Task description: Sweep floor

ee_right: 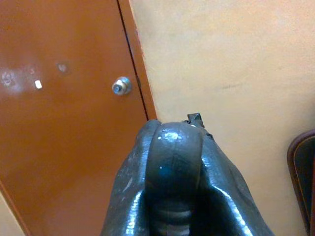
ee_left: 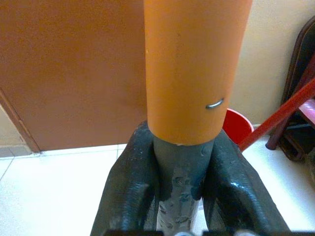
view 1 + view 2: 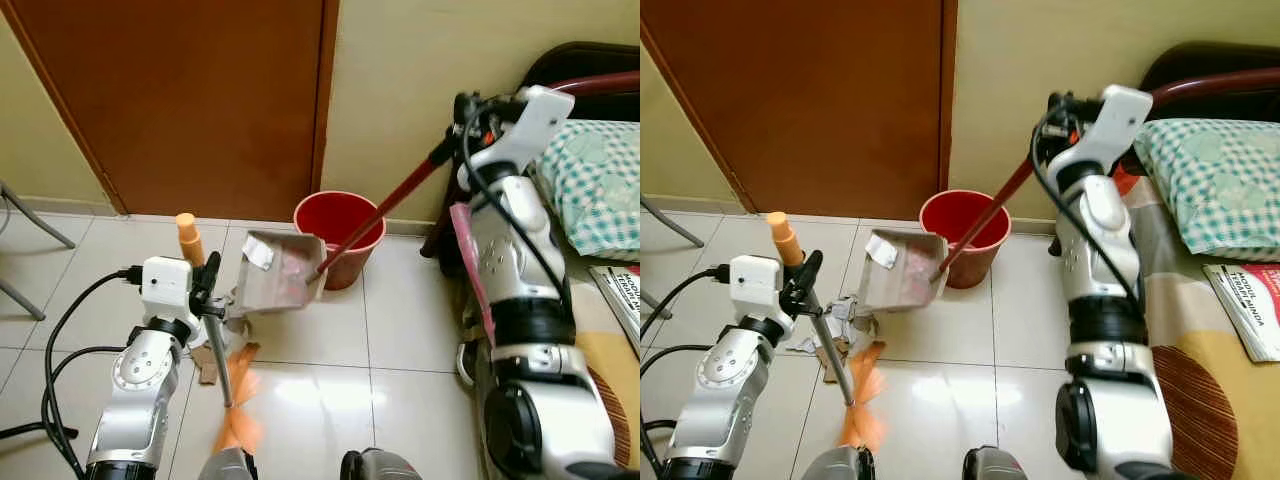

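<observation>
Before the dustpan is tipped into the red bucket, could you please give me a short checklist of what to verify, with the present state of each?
1. Right gripper jaws shut on the dustpan's red handle: ok.
2. Dustpan holds debris, white scraps on its tray: ok.
3. Dustpan's edge is next to the bucket rim, but the tray is not over the opening: not ok.
4. Bucket upright and open by the wall: ok.
5. Left gripper jaws shut on the broom, holding it clear of the bucket: ok.
6. Floor swept clean: not ok, paper and cardboard scraps lie beside the broom.
</observation>
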`<state>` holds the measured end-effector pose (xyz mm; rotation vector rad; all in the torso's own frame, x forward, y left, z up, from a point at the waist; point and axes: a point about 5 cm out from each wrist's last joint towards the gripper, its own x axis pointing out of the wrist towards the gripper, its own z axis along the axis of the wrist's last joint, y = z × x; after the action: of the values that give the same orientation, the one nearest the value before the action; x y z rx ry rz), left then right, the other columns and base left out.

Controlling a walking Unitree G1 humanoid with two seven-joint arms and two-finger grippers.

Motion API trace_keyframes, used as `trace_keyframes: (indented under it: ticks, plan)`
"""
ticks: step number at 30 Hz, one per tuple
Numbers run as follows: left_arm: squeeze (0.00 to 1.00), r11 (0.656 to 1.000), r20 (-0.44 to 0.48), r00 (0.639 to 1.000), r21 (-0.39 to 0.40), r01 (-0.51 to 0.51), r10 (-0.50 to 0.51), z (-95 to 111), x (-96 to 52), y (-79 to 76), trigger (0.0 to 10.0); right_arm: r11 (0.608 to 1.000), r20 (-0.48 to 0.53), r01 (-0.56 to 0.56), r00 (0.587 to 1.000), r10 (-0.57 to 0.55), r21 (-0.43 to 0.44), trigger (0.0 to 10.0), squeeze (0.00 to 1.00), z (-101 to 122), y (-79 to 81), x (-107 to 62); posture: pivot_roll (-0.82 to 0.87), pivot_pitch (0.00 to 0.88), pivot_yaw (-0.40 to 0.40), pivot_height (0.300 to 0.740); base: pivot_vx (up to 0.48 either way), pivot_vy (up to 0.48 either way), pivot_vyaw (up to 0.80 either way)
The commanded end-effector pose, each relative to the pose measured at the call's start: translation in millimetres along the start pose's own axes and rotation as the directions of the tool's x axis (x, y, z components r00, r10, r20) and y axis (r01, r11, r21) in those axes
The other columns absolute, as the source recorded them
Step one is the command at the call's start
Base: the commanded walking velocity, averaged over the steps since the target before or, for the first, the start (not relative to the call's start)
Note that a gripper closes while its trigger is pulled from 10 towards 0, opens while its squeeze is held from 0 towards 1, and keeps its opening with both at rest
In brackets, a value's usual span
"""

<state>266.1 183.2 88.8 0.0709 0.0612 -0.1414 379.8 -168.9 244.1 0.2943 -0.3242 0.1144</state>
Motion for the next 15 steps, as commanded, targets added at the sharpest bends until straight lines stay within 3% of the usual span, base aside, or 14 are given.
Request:
trace_keyframes:
  ticks: [1, 7, 11, 15]
  plan:
    - [0.0, 1.0, -0.017, 1.0, -0.009, 0.006, -0.006, -4.1, -1.9, -3.2, 10.0, 1.0, 0.101, -0.014, 0.995, 0.016, -0.016, 10.0, 0.0, 29.0, 1.5, 12.8, 0.02, 0.096, -0.063, 0.74, 0.0, 0.0, 0.0]
    - [0.0, 1.0, -0.023, 1.0, -0.01, -0.001, 0.001, -5.5, -2.7, -2.5, 10.0, 0.997, 0.209, -0.009, 0.978, 0.025, -0.077, 10.0, 0.0, 64.5, 4.6, 32.7, 0.03, 0.096, -0.066, 0.74, 0.0, 0.0, 0.0]
    - [0.0, 1.0, -0.022, 1.0, -0.012, 0.004, -0.004, -5.6, -2.7, -4.8, 10.0, 0.985, 0.262, -0.029, 0.962, 0.073, -0.17, 10.0, 0.0, 80.2, 12.3, 39.1, 0.03, 0.096, -0.066, 0.74, 0.0, 0.0, 0.0]
    - [0.0, 1.0, -0.023, 1.0, -0.012, 0.015, -0.015, -5.5, -2.2, -6.2, 10.0, 0.951, 0.299, -0.076, 0.939, 0.169, -0.3, 10.0, 0.0, 87.7, 30.1, 43.4, 0.03, 0.097, -0.063, 0.74, 0.0, 0.0, 0.0]
